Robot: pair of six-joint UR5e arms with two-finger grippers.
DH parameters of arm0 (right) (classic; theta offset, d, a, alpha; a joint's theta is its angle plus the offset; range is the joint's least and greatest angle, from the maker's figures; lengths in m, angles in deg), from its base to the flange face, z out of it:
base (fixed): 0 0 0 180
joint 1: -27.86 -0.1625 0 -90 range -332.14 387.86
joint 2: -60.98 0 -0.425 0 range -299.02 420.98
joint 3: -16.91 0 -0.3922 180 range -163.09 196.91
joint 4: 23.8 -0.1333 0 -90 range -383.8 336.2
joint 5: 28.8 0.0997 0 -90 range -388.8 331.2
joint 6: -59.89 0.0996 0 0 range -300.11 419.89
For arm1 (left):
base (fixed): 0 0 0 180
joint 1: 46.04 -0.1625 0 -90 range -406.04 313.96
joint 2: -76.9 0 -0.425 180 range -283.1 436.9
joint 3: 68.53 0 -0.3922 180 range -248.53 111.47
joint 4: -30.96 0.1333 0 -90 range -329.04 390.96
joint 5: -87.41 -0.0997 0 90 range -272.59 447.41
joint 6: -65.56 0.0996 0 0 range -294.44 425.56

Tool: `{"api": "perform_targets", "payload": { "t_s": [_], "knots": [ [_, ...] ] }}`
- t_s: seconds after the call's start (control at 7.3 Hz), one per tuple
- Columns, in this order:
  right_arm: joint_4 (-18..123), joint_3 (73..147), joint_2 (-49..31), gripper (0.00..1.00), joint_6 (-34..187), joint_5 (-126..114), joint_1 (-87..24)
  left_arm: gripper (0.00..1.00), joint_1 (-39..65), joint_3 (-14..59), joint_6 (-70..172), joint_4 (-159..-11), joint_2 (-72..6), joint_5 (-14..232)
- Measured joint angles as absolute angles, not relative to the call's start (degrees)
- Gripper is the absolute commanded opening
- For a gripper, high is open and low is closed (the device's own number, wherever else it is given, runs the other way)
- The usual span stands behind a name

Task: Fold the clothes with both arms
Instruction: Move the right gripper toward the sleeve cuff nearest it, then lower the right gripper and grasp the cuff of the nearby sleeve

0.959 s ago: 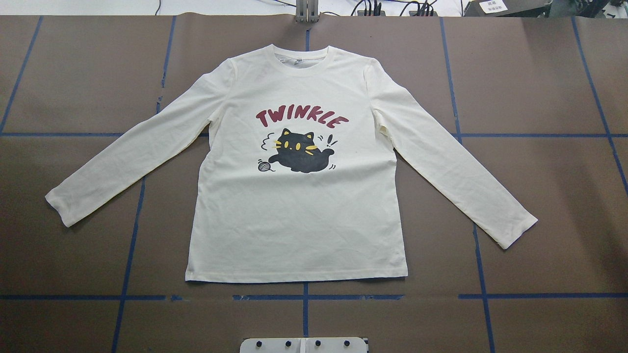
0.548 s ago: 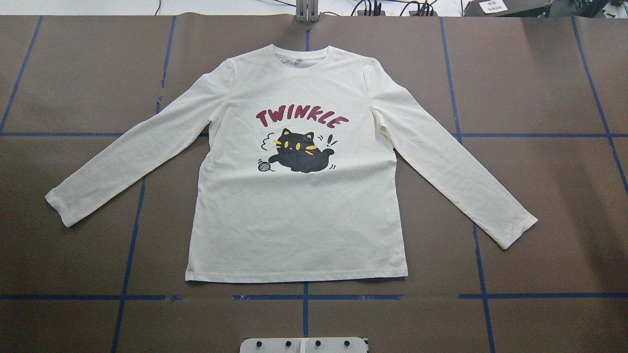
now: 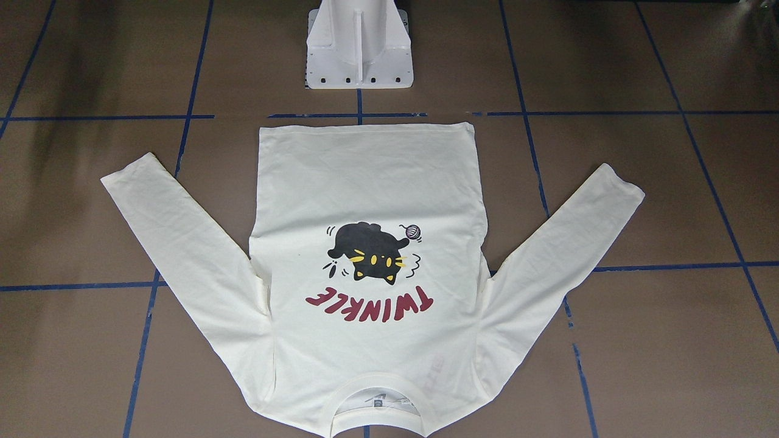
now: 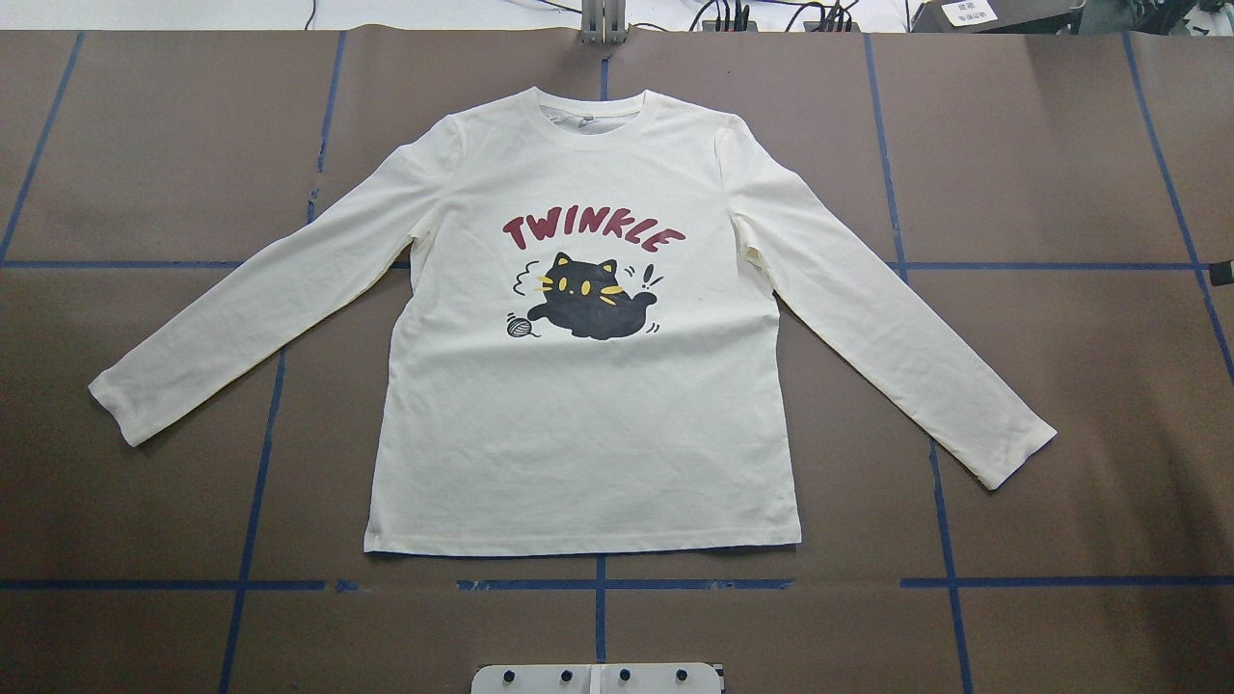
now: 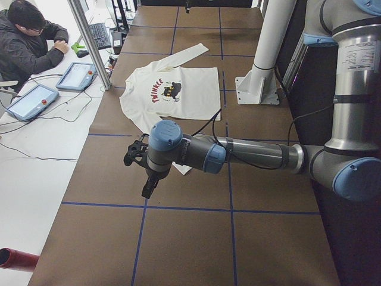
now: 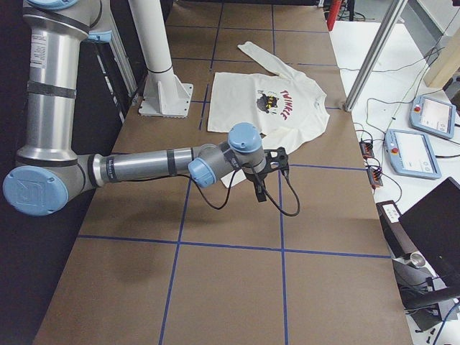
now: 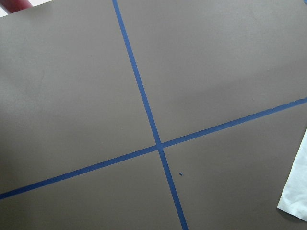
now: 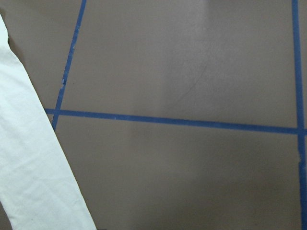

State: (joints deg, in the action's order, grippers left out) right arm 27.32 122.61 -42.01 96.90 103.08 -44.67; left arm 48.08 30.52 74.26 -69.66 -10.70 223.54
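1. One cream-white long-sleeved shirt point(image 4: 578, 434) lies flat and face up in the middle of the brown table point(image 4: 1060, 145), with its collar point(image 4: 590, 118) away from the robot and its hem just short of the white pedestal point(image 3: 359, 48)
2. Both sleeves are spread out to the sides and slant back toward the robot's edge, with the cuffs well apart from the body of the shirt
3. On the chest, a black cat point(image 4: 588, 297) sits under dark red "TWINKLE" lettering, with a small yarn ball point(image 4: 521, 326) just beside it
4. The left gripper point(image 5: 147, 189) hangs over bare table near the left cuff point(image 7: 297, 191), which shows only as a corner in its wrist view; its jaws are wide open
5. The right gripper point(image 6: 259, 194) hangs near the right sleeve point(image 8: 29, 158), which runs along the edge of its wrist view; again the jaws are wide open
6. Both arms reach out well above the table, the left arm point(image 5: 256, 156) and the right arm point(image 6: 144, 167)
7. Blue tape lines point(image 4: 950, 584) cross the table in a grid
8. A person point(image 5: 27, 42) sits at a side desk by two tablets point(image 5: 76, 75)
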Motion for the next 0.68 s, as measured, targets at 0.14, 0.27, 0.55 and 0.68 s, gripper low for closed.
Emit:
{"api": "perform_targets", "payload": {
  "t_s": [0.14, 0.27, 0.55, 0.68],
  "knots": [
    [20.0, 122.6, -44.9, 0.70, 106.2, 99.5, -39.2, 1.00, 48.1, 30.6, 74.3, -69.7, -10.7, 223.5],
    [14.7, 122.6, -46.9, 0.66, 114.5, 94.7, -33.1, 1.00, 48.1, 30.6, 74.3, -69.7, -10.7, 223.5],
    [10.0, 122.6, -48.8, 0.62, 125.9, 82.8, -19.9, 1.00, 48.1, 30.6, 74.3, -69.7, -10.7, 223.5],
    [9.5, 122.4, -49.0, 0.61, 129.5, 78.3, -14.8, 1.00, 48.1, 30.6, 74.3, -69.7, -10.7, 223.5]
  ]
}}
